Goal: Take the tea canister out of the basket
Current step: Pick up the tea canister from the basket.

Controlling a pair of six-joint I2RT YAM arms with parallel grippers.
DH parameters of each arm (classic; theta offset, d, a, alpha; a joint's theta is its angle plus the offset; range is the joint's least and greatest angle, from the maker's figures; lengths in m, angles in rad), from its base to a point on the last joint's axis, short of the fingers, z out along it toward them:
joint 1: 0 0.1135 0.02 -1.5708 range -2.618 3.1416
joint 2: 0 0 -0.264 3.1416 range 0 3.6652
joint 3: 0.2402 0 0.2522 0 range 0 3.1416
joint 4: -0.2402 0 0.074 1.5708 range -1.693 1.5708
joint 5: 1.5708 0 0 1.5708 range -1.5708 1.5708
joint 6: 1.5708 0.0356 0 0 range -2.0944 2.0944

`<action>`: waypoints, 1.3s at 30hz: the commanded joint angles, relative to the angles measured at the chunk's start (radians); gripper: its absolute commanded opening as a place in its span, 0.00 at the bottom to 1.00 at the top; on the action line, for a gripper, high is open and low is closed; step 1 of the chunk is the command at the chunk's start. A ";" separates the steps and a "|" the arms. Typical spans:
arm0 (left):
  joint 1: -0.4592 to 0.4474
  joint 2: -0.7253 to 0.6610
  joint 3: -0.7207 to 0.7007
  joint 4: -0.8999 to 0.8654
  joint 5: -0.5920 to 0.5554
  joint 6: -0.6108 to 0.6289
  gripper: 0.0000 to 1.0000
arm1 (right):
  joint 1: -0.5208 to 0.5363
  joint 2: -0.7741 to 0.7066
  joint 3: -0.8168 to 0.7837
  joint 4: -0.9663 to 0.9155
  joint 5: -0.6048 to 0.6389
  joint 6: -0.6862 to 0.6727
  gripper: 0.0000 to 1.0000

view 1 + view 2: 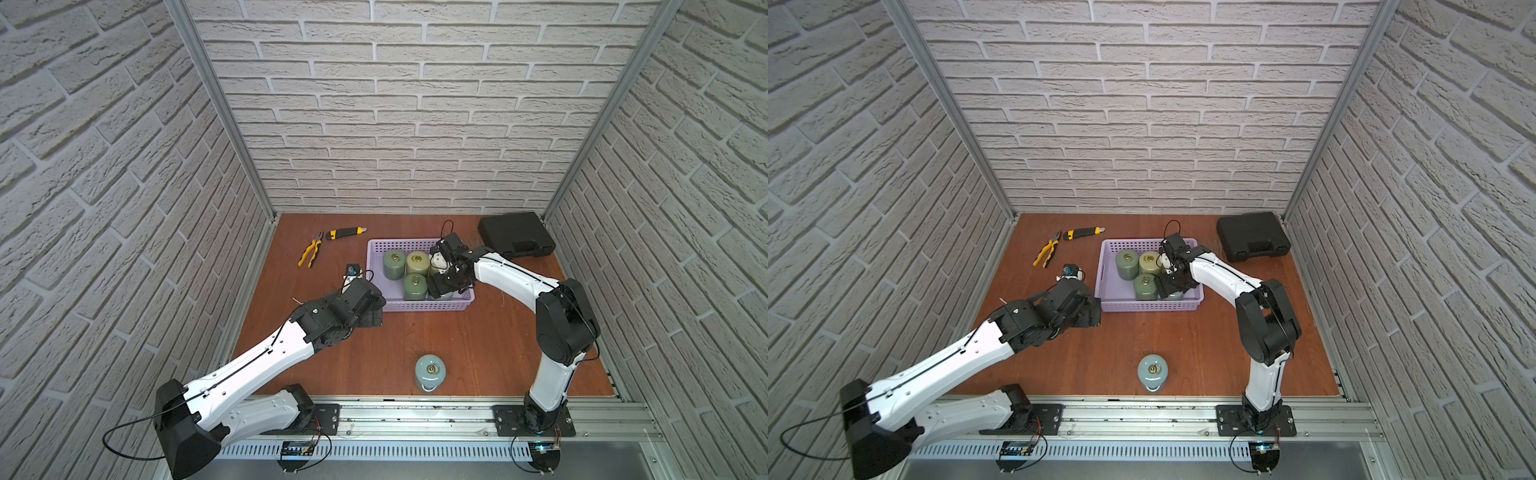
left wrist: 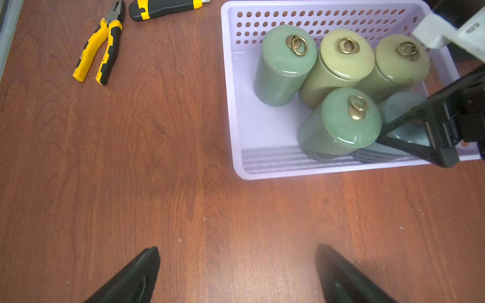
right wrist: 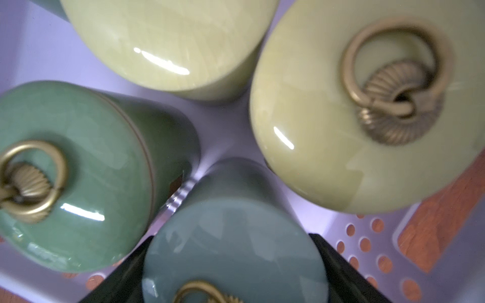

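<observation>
Glazed ceramic is slick. The blue canister (image 3: pixel 236 210) sits in a corner of the basket (image 3: pixel 325 225), crowded by a green canister (image 3: pixel 91 170) and a yellow canister (image 3: pixel 328 131). The right end effector (image 3: pixel 231 237) straddles its lid, jaws wide either side — can't tell if they bite yet. A shallow pinch could slip, or a finger could tip the green one. The left end effector (image 2: pixel 237 248) gapes, empty.
</observation>
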 commanded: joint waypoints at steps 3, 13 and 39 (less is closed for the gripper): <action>0.010 -0.014 -0.019 0.028 0.001 -0.016 0.98 | 0.010 -0.017 0.036 -0.020 0.015 0.020 0.57; 0.009 -0.019 -0.019 0.030 -0.002 -0.016 0.98 | 0.009 -0.061 0.073 -0.041 0.023 0.042 0.51; 0.012 -0.050 -0.028 0.037 -0.009 -0.013 0.98 | 0.010 -0.264 0.089 -0.138 0.051 0.085 0.49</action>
